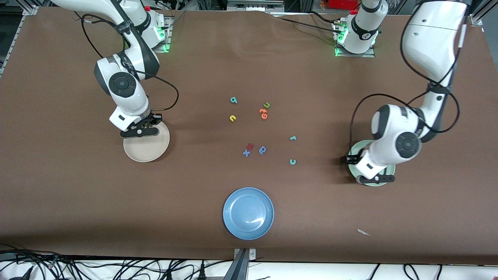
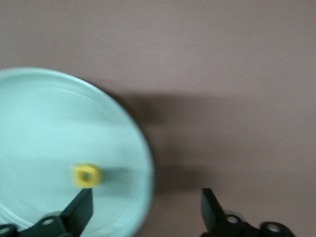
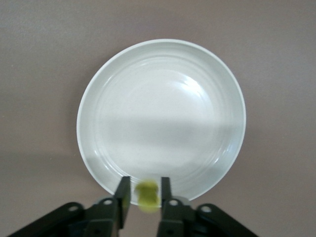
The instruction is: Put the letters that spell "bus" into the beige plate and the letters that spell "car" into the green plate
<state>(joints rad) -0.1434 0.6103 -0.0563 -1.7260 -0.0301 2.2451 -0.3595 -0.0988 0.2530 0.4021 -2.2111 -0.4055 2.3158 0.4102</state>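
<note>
Blue plate (image 1: 248,213) lies nearest; left end effector (image 2: 147,210) gapes wide over green plate's (image 2: 49,128) rim.

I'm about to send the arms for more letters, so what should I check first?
1. Yellow letter lying in green plate: ok.
2. Left pincer open above that plate's rim: ok.
3. Second yellow letter at right pincer released over beige plate: cannot tell.
4. Teal c and teal r in green plate: not ok, on table.
5. Teal b and yellow u in beige plate: not ok.
</note>
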